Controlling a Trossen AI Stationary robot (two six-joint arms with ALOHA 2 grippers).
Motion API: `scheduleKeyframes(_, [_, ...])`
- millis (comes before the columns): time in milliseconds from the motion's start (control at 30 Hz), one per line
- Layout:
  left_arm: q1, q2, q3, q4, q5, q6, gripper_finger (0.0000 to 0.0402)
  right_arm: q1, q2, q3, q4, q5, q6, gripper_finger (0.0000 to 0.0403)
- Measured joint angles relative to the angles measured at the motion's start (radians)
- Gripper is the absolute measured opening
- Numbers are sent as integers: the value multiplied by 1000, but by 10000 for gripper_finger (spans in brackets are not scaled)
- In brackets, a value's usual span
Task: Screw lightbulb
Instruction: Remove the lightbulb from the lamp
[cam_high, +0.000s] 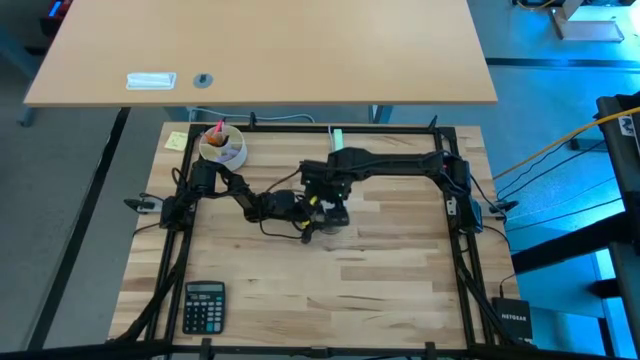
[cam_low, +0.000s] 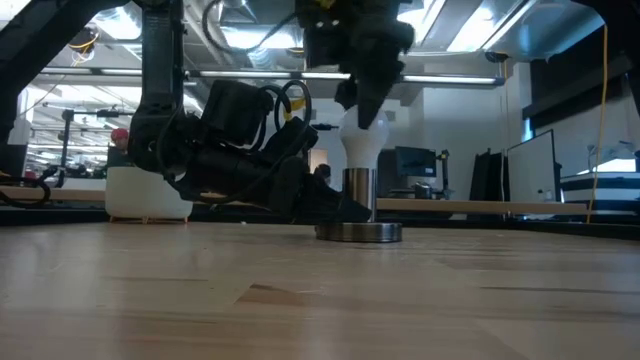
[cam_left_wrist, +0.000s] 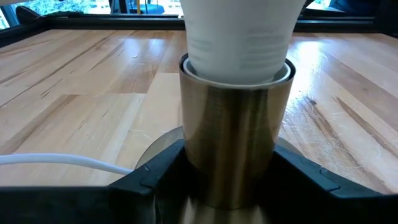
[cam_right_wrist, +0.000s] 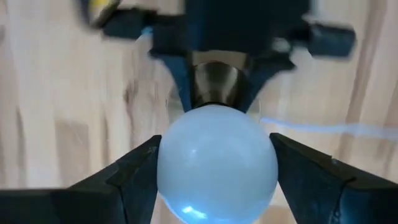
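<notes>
While the bulb sits in its socket near the middle of the wooden table (cam_high: 380, 270), the step in hand looks like the turning itself, and doing it well seems to hinge on the two arms sharing the load. The left gripper (cam_left_wrist: 227, 180) lies low along the tabletop, reaching in from about nine o'clock, its fingers closed against the sides of the metal socket (cam_low: 358, 195); I judge that clamp must hold firm so the wide round base (cam_low: 358, 232) does not spin with the bulb. The right gripper (cam_right_wrist: 214, 168) comes down from above, its arm stretching in from three o'clock, and its fingers (cam_right_wrist: 134, 171) press the round top of the lightbulb (cam_low: 360, 140) from both sides, holding it upright with its neck seated in the socket's mouth. A straight vertical twist, with a light squeeze on the glass, appears the safest way; any tilt could cross the thread. For room, the tabletop toward six o'clock lies open. The black frame (cam_high: 455, 230) bounds the work area at three and nine o'clock. A thin white cord (cam_left_wrist: 56, 162) trails off beside the left gripper, near enough to snag. Smaller things keep well apart: a bowl (cam_high: 222, 148) at eleven o'clock and a calculator (cam_high: 204, 306) at seven o'clock.
</notes>
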Motion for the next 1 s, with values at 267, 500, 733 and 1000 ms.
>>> scheduleKeyframes(267, [0, 0, 0, -2, 0, 2, 192, 26, 0, 0, -4, 44, -465, 280])
scheduleKeyframes(500, [0, 0, 0, -2, -1, 10, 192, 63, -1, 0, -8, 156, -755, 280])
scheduleKeyframes(733, [0, 0, 0, -2, 1, 18, 192, 65, 2, 19, 9, 116, -617, 280])
scheduleKeyframes(1000, [1, 1, 0, -3, 3, 0, 192, 64, 1, 60, 65, 102, -376, 329])
